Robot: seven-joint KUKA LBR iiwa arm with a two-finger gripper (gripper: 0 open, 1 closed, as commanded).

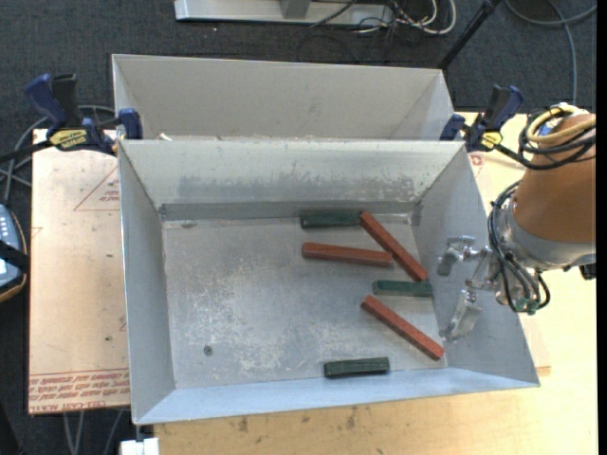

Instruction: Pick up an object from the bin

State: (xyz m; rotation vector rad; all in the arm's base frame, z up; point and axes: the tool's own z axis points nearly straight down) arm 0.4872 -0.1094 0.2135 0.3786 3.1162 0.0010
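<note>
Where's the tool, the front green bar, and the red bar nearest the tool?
tool (462, 287): camera view, midway between its fingertips.
front green bar (357, 369): camera view, its middle.
red bar nearest the tool (403, 327): camera view, its middle.

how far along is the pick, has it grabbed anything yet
Nothing done yet: nothing is off the bin floor. In hand: the gripper is open by the right wall, beside a short green bar and a slanted red bar, nothing between its fingers. Left: grasp, lift.
</note>
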